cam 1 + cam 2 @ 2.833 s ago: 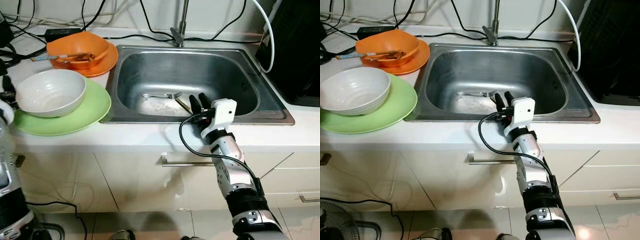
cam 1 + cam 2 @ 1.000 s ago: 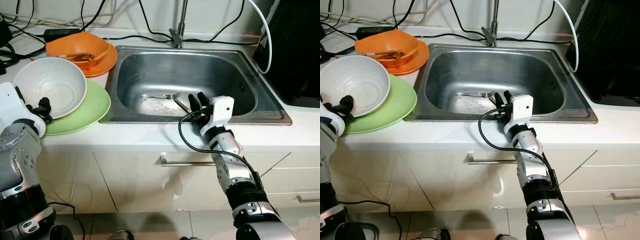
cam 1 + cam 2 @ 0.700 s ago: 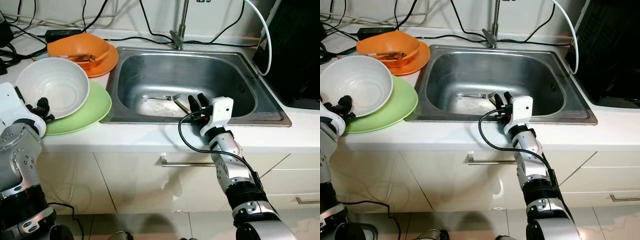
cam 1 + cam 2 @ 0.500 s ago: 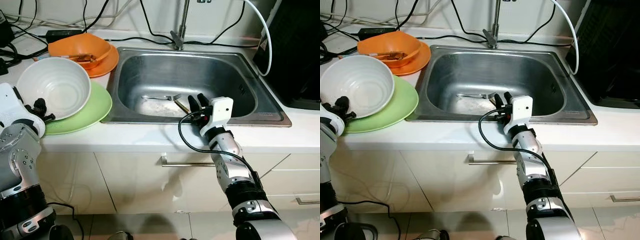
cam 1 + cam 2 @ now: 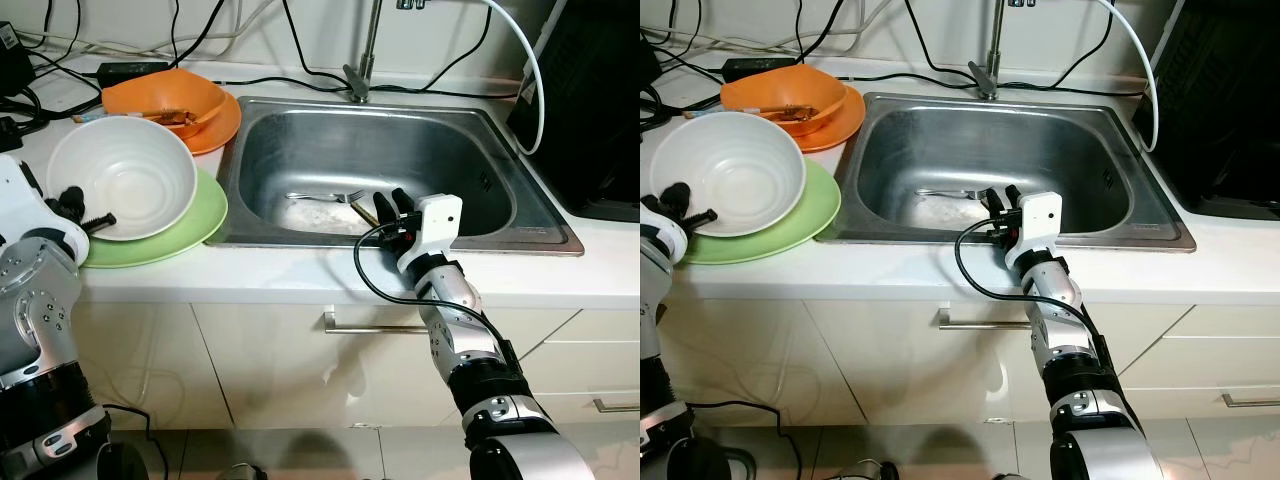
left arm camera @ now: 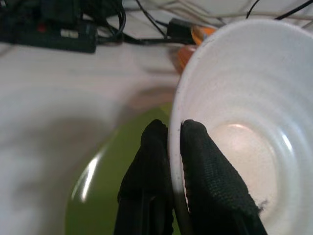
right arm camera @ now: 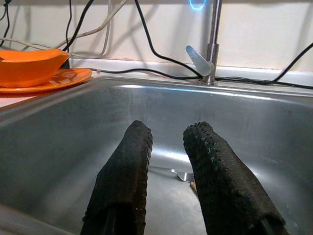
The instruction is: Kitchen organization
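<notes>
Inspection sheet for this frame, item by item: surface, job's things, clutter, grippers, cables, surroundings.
Surface: white countertop with a steel sink set into it.
Job's things: white bowl tilted over the green plate; orange bowl on an orange plate, utensils inside; fork on the sink bottom.
Clutter: black power adapter and tangled cables at the back left of the counter.
Grippers: left gripper pinches the white bowl's rim, one finger inside, one outside; right gripper open, over the sink's front edge, pointing in.
Cables: black cables along the back of the counter; white hose at right.
Surroundings: faucet behind the sink; black appliance at right; cabinet fronts with a handle below.
</notes>
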Motion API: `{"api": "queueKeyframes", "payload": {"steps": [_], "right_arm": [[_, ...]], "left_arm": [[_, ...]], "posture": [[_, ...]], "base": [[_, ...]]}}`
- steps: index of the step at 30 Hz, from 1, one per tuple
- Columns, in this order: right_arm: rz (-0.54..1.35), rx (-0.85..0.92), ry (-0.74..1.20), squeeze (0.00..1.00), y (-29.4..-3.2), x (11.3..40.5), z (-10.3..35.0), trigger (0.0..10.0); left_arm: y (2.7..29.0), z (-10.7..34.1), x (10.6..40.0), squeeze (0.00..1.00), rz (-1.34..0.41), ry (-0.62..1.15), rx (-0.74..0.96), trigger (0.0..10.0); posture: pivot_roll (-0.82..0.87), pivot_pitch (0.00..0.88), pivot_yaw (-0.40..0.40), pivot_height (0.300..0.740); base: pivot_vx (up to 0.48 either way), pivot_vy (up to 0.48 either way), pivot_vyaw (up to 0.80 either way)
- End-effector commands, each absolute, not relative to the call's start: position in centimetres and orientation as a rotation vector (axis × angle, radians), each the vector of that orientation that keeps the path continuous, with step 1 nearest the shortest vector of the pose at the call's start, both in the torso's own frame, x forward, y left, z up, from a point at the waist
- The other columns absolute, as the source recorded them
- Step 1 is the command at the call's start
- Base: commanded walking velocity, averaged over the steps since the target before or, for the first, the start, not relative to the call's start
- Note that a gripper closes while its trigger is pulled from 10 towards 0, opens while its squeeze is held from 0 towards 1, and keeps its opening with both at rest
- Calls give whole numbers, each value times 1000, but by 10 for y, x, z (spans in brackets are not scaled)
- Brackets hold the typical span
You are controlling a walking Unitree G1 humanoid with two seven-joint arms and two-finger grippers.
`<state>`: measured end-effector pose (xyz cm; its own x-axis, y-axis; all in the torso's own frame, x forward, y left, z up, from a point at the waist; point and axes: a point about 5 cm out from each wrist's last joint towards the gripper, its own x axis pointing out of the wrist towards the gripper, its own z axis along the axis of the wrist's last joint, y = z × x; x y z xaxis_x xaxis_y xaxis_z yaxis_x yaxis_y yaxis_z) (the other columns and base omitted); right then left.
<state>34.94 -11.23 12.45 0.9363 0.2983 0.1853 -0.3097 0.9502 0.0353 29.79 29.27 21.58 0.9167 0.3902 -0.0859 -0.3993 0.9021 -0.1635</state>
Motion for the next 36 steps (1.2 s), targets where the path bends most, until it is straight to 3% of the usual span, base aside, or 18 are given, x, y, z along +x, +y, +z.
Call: {"api": "queueKeyframes", "payload": {"steps": [1, 7, 16, 17, 18, 19, 36], "right_arm": [[293, 76, -189, 0, -116, 351, 126, 10000], [284, 72, -183, 0, -119, 351, 125, 10000], [274, 71, -181, 0, -121, 351, 124, 10000], [272, 71, -181, 0, -121, 351, 125, 10000], [271, 71, -180, 0, -122, 352, 124, 10000], [269, 70, -178, 0, -122, 352, 124, 10000], [255, 70, -190, 0, -126, 356, 130, 10000]], "left_arm": [[292, 231, 298, 0, 422, -28, -163, 0], [270, 272, 298, 0, 302, -278, -174, 0], [247, 278, 305, 0, 210, -346, -201, 0], [240, 278, 307, 0, 181, -347, -192, 353], [233, 276, 309, 0, 158, -342, -172, 8863], [223, 273, 313, 0, 126, -334, -131, 10000], [154, 241, 329, 0, -64, -313, -45, 10000]], "posture": [[30, 0, -19, 740], [26, 0, -21, 740], [20, 0, -22, 740], [21, 0, -23, 740], [22, 0, -23, 740], [22, 0, -22, 740], [9, 0, -21, 740]], "base": [[0, 0, 0], [0, 0, 0], [0, 0, 0], [0, 0, 0], [0, 0, 0], [0, 0, 0], [0, 0, 0]]}}
